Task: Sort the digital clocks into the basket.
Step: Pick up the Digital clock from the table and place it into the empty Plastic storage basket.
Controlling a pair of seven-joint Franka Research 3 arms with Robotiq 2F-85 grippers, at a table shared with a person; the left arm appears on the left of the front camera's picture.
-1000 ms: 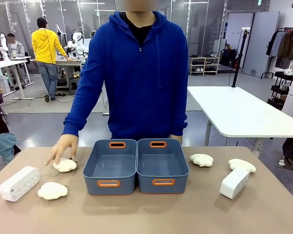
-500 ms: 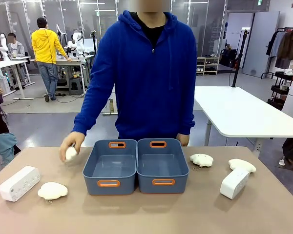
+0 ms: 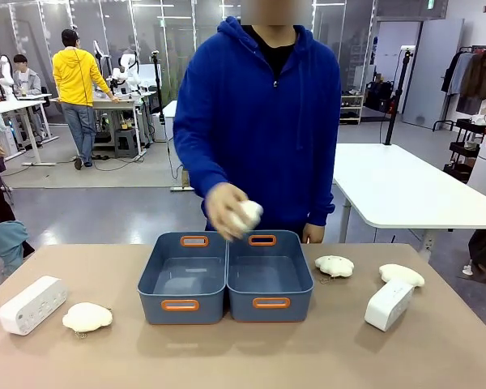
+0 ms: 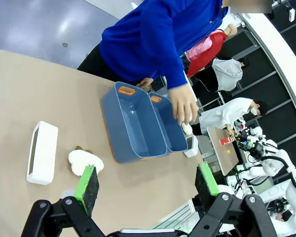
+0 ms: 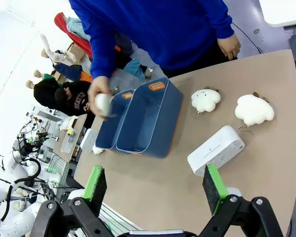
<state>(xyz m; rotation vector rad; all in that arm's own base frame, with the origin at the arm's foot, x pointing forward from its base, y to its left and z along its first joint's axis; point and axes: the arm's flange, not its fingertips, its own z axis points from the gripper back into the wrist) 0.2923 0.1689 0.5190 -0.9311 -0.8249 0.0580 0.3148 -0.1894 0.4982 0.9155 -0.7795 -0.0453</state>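
Note:
Two white digital clocks lie on the table, one (image 3: 32,305) at the far left and one (image 3: 389,305) at the right. Two identical blue-grey baskets stand side by side in the middle, the left one (image 3: 155,293) and the right one (image 3: 298,293); both look empty. In the left wrist view my left gripper (image 4: 147,180) hangs open high above the table, with the left clock (image 4: 42,152) ahead of it and off to the left. My right gripper (image 5: 155,185) is open too, short of the right clock (image 5: 216,149). Neither gripper holds anything.
The person's hand holds a cream cloud-shaped item (image 3: 246,215) above the seam between the baskets. Other cloud items lie by the left clock (image 3: 87,317) and at the right (image 3: 334,265), (image 3: 401,274). Bare tabletop runs along the near edge.
The person picked up a cloud item from the table's left side and carried it right, to above the baskets. Clocks and baskets have not moved.

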